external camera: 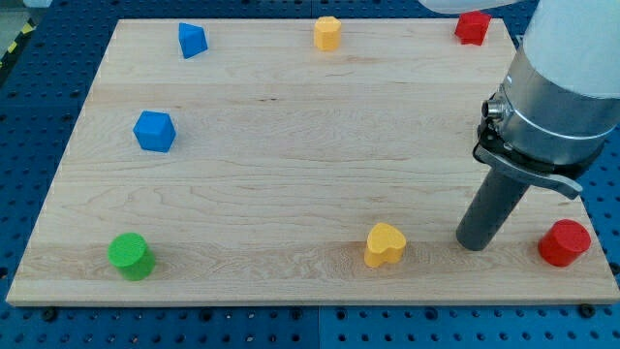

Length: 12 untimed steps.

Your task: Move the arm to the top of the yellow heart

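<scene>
The yellow heart (385,244) lies near the board's bottom edge, right of centre. My tip (473,242) rests on the board to the heart's right, about level with it, a clear gap between them. The dark rod rises from the tip into the silver arm body at the view's right. A red round block (565,242) lies just right of my tip near the bottom right corner.
A yellow block (327,32) and a red block (472,27) sit at the board's top edge. Two blue blocks (192,40) (154,131) lie at the upper left. A green cylinder (129,256) stands at the bottom left. The wooden board (291,145) lies on a blue perforated table.
</scene>
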Available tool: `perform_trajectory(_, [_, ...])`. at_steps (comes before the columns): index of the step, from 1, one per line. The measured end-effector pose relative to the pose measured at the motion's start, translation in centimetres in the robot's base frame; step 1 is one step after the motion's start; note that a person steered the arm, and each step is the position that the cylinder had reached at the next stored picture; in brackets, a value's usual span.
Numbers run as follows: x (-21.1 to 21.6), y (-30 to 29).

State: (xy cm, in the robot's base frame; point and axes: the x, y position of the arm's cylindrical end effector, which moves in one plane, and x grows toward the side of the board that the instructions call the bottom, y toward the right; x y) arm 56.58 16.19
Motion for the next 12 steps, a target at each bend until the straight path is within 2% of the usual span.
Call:
perform_trajectory(5, [-0.2, -0.2])
perform_trajectory(7, [4.9, -0.1])
perform_trajectory(8, [5.3, -0.6])
perform_trajectory(12, [4.7, -4.3])
